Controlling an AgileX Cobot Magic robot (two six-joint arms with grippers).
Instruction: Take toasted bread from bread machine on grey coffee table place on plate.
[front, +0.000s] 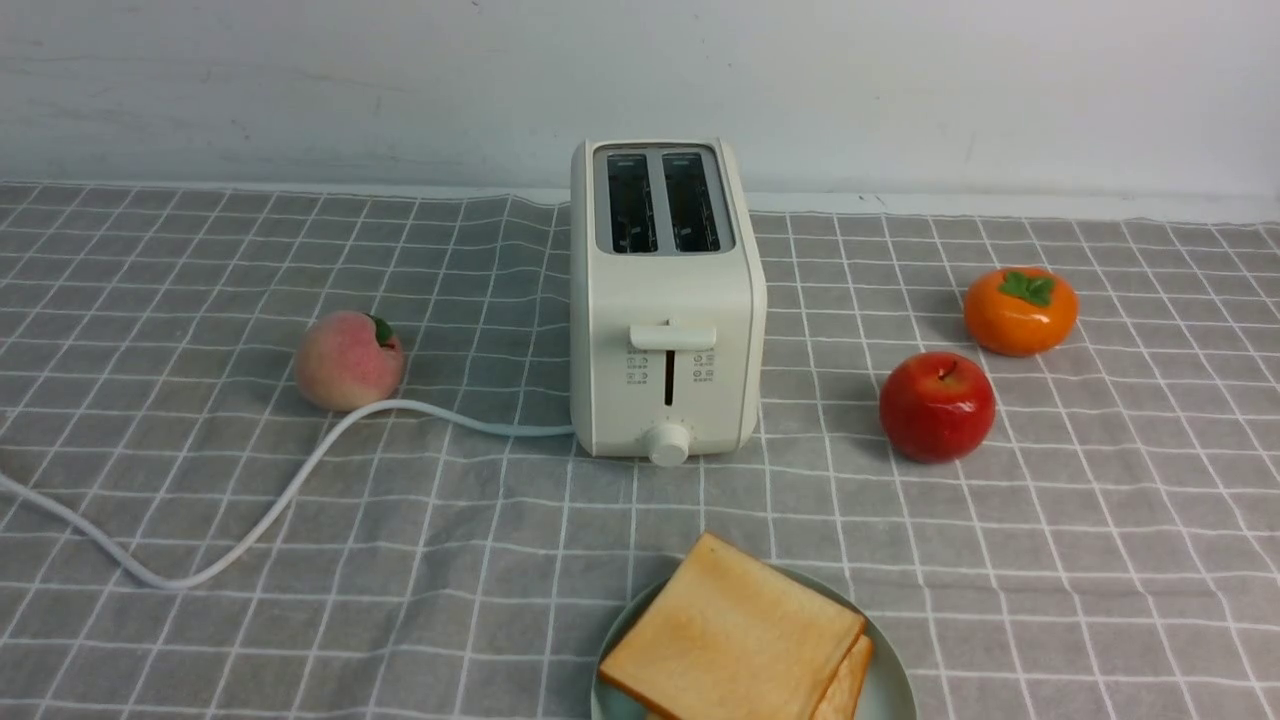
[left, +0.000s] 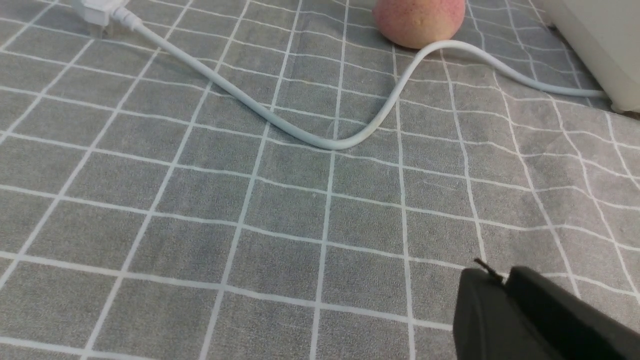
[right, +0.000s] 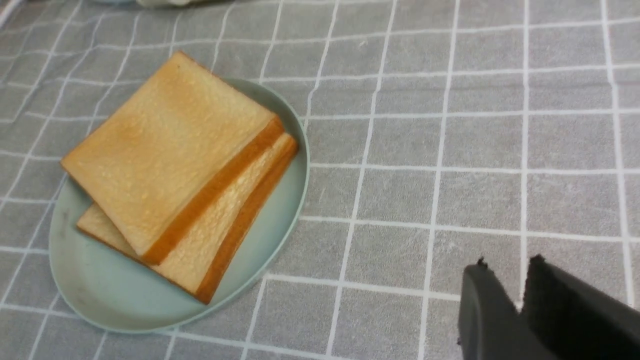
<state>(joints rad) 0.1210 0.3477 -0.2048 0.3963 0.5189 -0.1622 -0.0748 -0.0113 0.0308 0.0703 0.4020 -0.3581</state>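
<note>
Right claw (right: 512, 280): fingers parted by a thin wedge, with cloth showing between the tips. Nothing is in it. It hangs low over bare table (right: 450, 150).

Inward from it is the plate (right: 100, 295), near but apart, with bare cloth between us. Both toast slices lie flat on the plate, stacked. The top slice (right: 170, 150) is skewed on the lower slice (right: 235, 220), so the lower one's crust edge peeks out on the side facing my right claw. The slices are square, so there is no long axis to line up with. One corner of the top slice overhangs the rim on the toaster side.

Left claw (left: 501, 275): fingers pressed together, with no gap that I can see. It is empty, over bare cloth. Ahead of it are the cord (left: 300, 130) and then the peach (left: 415, 20). No toast or plate shows in its view.

Toaster (front: 665, 300): it stands upright at mid-table, straight behind the plate. Both slots (front: 663, 203) are dark, and no bread shows in them.

Judgement: my right arm is the nearer one to the toast. With the slots empty and both slices on the plate, I see nothing left to fetch. The only move I would consider is nudging the top slice square, approaching from the exposed crust side.
</note>
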